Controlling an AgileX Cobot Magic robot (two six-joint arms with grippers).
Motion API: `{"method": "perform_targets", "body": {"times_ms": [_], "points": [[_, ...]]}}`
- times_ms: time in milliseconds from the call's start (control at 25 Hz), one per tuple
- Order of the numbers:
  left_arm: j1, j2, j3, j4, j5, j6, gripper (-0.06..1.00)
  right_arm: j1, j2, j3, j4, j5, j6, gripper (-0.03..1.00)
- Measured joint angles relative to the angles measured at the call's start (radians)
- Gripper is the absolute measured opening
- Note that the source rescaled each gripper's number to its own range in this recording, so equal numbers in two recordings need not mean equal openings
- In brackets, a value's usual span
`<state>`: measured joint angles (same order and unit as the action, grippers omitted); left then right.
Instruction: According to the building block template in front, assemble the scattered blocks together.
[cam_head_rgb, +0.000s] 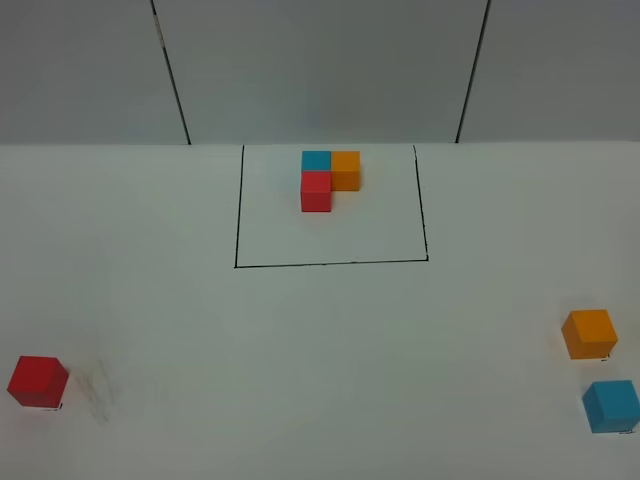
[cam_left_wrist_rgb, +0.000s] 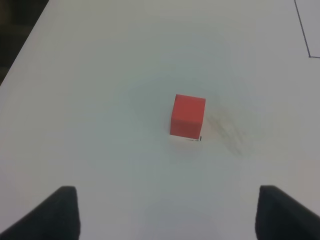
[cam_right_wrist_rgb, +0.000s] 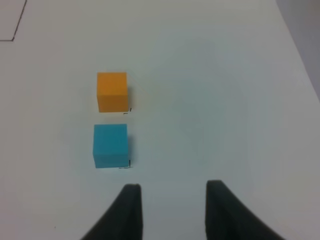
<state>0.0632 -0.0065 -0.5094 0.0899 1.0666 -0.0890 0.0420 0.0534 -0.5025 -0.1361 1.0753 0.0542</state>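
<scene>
White table (cam_head_rgb: 320, 330) filled the high view, with a grey panelled wall (cam_head_rgb: 320, 70) behind it. A black outline (cam_head_rgb: 330, 264) marked off a square at the far middle, and the template (cam_head_rgb: 330, 180) was the only thing inside it. It sat in the rear half, clear of the lines, as a tight L: blue and orange side by side at the back, red in front of the blue. The red block (cam_head_rgb: 38, 381) stood alone near the left front edge, just beside a faint smudge (cam_head_rgb: 98, 392). The orange block (cam_head_rgb: 589, 333) and blue block (cam_head_rgb: 611, 405) sat far right, near each other but apart, orange farther back.

From the left wrist, the left gripper (cam_left_wrist_rgb: 167, 212) had its fingers spread wide, bare table between them. The red block (cam_left_wrist_rgb: 188, 116) stood ahead of it, well apart and roughly centred on the gap. The smudge (cam_left_wrist_rgb: 227, 135) lay beside the block, and a corner of the outline (cam_left_wrist_rgb: 306, 35) showed far off.

From the right wrist, the right gripper (cam_right_wrist_rgb: 172, 200) had its fingers parted, closer together than the left's, around bare table. The blue block (cam_right_wrist_rgb: 110, 145) lay just ahead and off to one side of the gap, the orange block (cam_right_wrist_rgb: 112, 91) beyond it, not touching.
</scene>
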Motion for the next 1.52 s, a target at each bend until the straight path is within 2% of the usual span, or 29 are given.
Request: {"method": "perform_targets", "body": {"times_ms": [680, 1040, 1360, 1520], "points": [[0.000, 0.008, 0.000, 0.000, 0.001, 0.000, 0.92, 0.000, 0.000, 0.000, 0.000, 0.000, 0.000, 0.00], [0.000, 0.159, -0.004, 0.000, 0.002, -0.022, 0.92, 0.000, 0.000, 0.000, 0.000, 0.000, 0.000, 0.00], [0.000, 0.324, -0.115, 0.003, -0.050, -0.050, 0.92, 0.000, 0.000, 0.000, 0.000, 0.000, 0.000, 0.00], [0.000, 0.442, -0.198, 0.057, -0.058, -0.047, 0.92, 0.000, 0.000, 0.000, 0.000, 0.000, 0.000, 0.00]]}}
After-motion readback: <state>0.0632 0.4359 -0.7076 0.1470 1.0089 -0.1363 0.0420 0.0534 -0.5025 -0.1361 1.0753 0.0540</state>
